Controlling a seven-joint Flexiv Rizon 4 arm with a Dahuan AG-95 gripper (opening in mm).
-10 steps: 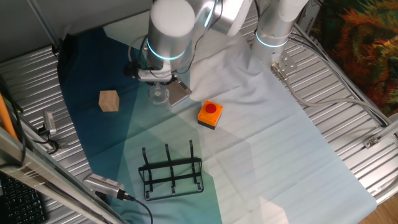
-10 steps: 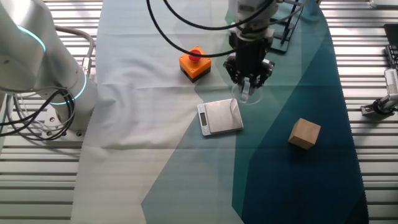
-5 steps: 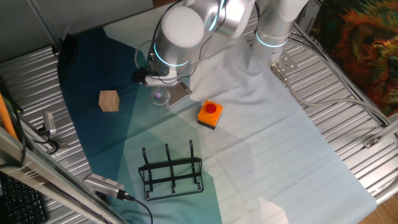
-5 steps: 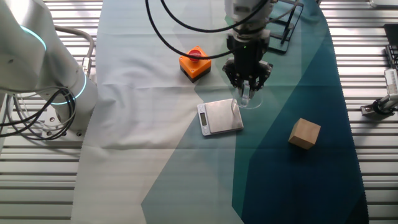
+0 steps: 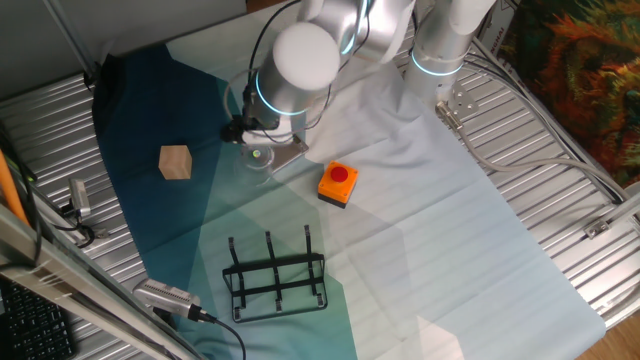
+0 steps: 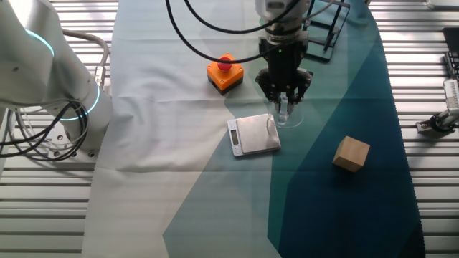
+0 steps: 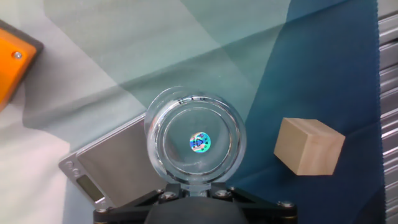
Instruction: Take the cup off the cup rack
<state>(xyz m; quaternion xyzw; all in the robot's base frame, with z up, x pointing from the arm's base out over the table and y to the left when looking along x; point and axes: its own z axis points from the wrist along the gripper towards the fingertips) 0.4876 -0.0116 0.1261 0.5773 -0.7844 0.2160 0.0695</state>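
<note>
The clear glass cup (image 7: 196,140) fills the middle of the hand view, its round base with a small shiny sticker facing the camera. My gripper (image 7: 196,186) is shut on the cup at its near side. In the fixed views the cup (image 5: 257,156) (image 6: 288,117) sits low over the teal cloth beside a grey digital scale, with the gripper (image 6: 286,106) right above it. I cannot tell whether it touches the cloth. The black wire cup rack (image 5: 277,270) (image 6: 324,32) stands apart with bare prongs.
A flat grey digital scale (image 6: 252,135) (image 7: 112,165) lies just beside the cup. A tan wooden cube (image 5: 175,162) (image 6: 351,153) (image 7: 309,146) and an orange button box (image 5: 338,184) (image 6: 224,73) sit nearby. Ribbed metal table surface (image 5: 560,150) surrounds the cloth.
The arm's upper body has swung a little toward the button box and the hand has shifted slightly. The cup stays at about the same spot by the grey scale.
</note>
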